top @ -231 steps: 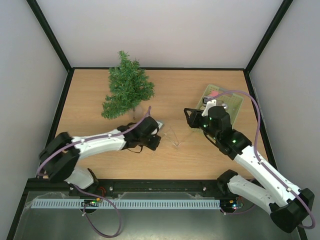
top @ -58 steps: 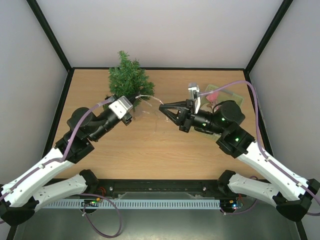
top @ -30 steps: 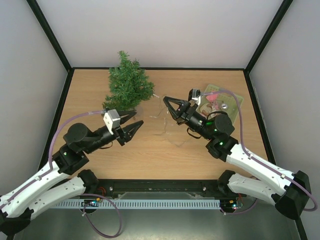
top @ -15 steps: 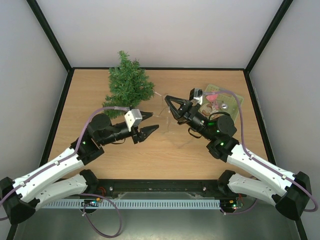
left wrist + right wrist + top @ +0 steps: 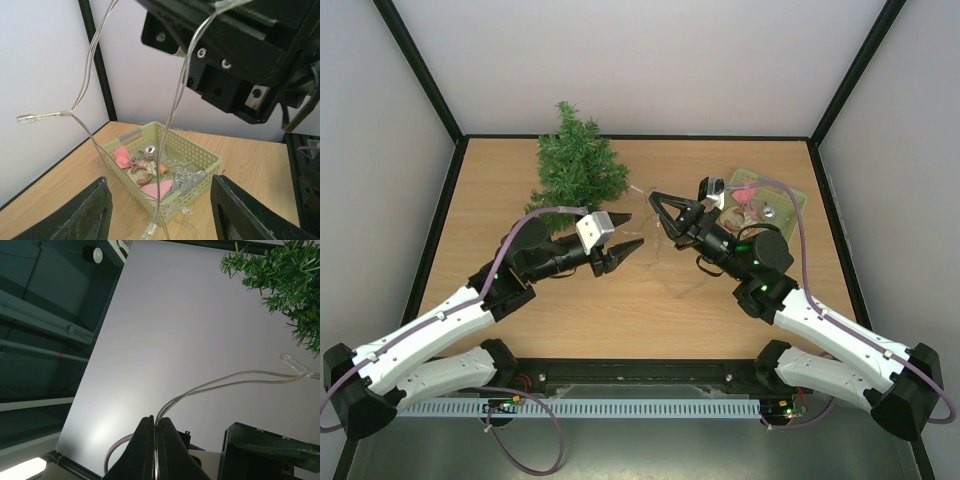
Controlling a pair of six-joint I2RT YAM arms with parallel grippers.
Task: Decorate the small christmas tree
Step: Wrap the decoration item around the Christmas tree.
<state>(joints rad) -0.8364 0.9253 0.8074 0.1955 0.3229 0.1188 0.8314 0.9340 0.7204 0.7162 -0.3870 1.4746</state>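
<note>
The small christmas tree [image 5: 576, 172] stands at the back left of the table, its needles also showing at the upper right of the right wrist view [image 5: 287, 277]. A thin clear light string [image 5: 172, 120] hangs from my right gripper [image 5: 654, 198], which is shut on it [image 5: 156, 419]. One strand runs toward the tree and ends in a small bulb [image 5: 295, 362]. My left gripper [image 5: 628, 250] is open just left of the hanging string. Its two fingers [image 5: 87, 215] stand wide apart, with the strand dangling ahead between them, not touching either.
A light green basket [image 5: 748, 178] sits at the back right, holding pink pieces, a silver ball and silver tinsel [image 5: 192, 177]. Black frame posts and pale walls enclose the wooden table [image 5: 670, 320]. A loose loop of string lies on the table in the middle.
My left arm has swung right and forward, bringing its open gripper close to the hanging string. The right gripper has stayed in place, holding the string up.
</note>
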